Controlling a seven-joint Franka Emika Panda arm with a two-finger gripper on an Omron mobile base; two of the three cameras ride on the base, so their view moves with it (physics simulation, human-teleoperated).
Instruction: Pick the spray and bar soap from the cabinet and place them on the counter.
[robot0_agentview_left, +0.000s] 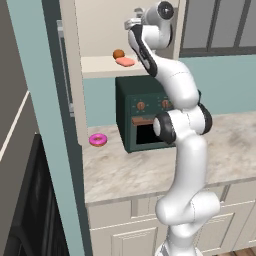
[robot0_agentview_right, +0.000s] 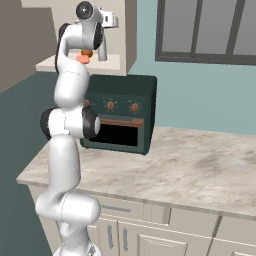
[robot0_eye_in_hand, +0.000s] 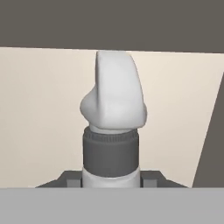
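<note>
Reaching into the cabinet, the gripper is clamping the spray between its fingertips; bar soap and an orange-brown ball are sitting just beside.

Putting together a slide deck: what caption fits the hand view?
Hand view: the spray stands upright between the fingertips of the gripper, against the cabinet back wall.

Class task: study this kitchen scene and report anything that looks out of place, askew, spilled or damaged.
One oddity: a pink donut lies bare on the counter beside the oven, with no plate under it. Nothing looks spilled or broken. The bar soap lies flat on the cabinet shelf, and the spray stands upright between the pincer's fingertips.
</note>
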